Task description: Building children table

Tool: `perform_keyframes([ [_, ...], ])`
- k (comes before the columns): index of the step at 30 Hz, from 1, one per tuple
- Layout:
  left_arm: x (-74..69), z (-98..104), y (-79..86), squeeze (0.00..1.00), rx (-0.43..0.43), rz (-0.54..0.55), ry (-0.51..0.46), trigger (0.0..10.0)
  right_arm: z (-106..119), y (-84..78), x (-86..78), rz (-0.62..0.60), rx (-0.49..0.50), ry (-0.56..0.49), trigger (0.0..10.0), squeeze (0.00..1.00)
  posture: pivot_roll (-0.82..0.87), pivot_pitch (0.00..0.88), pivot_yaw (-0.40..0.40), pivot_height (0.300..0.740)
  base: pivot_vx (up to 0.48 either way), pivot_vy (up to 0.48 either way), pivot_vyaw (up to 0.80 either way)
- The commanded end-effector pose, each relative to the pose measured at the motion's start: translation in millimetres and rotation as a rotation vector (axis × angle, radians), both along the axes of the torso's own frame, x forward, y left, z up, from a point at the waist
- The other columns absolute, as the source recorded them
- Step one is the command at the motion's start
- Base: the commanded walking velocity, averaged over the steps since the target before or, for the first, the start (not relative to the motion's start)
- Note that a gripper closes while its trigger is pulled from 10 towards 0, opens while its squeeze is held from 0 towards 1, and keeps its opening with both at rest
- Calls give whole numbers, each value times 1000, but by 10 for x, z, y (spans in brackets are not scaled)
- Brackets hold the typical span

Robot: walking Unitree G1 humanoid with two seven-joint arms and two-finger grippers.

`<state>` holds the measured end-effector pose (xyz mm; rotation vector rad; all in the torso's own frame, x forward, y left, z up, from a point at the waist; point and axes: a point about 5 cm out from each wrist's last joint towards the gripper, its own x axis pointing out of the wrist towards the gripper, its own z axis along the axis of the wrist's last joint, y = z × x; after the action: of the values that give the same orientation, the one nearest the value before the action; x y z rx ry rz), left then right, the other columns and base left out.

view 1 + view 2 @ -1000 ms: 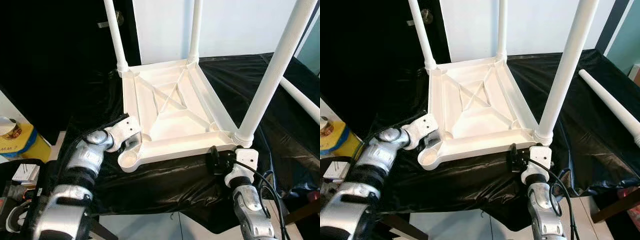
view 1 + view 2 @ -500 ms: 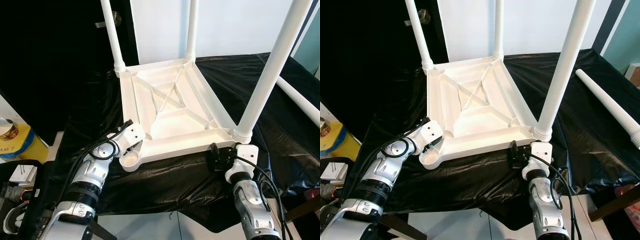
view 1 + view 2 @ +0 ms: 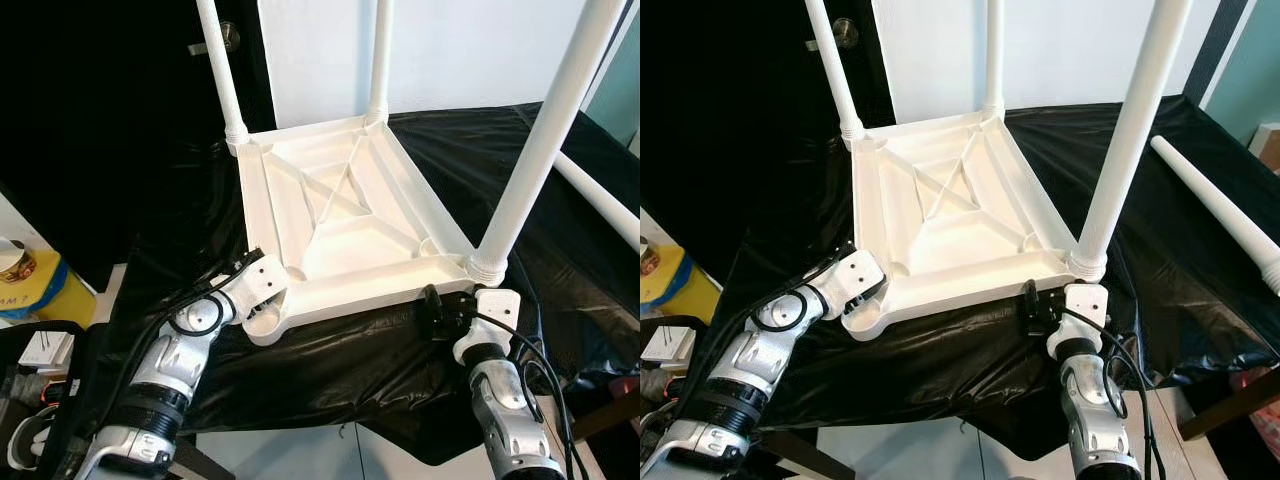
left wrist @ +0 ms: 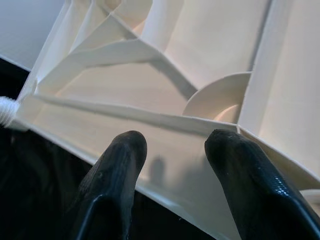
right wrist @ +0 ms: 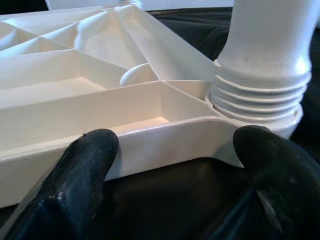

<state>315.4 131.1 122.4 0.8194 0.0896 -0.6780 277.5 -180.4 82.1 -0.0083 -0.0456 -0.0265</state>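
Now closer than a second ago: left gripper [image 4: 172, 165], fingers spread, at the upturned white plastic tabletop [image 3: 340, 215]'s empty leg socket [image 3: 262, 322]. Right gripper [image 5: 172, 172] likewise agape beside the near screwed-in white leg [image 3: 535, 150]. Likely turning the tabletop on the cloth.

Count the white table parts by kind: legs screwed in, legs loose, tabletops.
Screwed-in legs: 3
Loose leg lying on the black cloth: 1
Upside-down tabletop: 1
Total: 5 parts

Upturned white table [image 3: 940, 215] rests on black cloth [image 3: 970, 365].
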Motion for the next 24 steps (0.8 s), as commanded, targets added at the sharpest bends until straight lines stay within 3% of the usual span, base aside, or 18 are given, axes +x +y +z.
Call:
perform_keyframes([
  [1, -332, -338, -246, 0, 73, -370, 391, 10000, -81, 40, 43, 16, 16, 50, 10000, 0, -170, 50, 77, 740, 0, 0, 0],
  [5, -497, -397, -357, 0, 50, -457, 460, 10000, -43, -8, 164, 13, 5, 43, 10000, 0, -162, 49, 80, 740, 0, 0, 0],
  [11, -601, -413, -447, 0, 30, -492, 492, 10000, -66, 0, 258, 30, -2, 62, 10000, 0, -157, 58, 82, 740, 0, 0, 0],
  [24, -622, -358, -653, 0, -77, -472, 525, 10000, -23, 91, 537, 100, -15, 83, 10000, 0, -146, 83, 95, 740, 0, 0, 0],
])
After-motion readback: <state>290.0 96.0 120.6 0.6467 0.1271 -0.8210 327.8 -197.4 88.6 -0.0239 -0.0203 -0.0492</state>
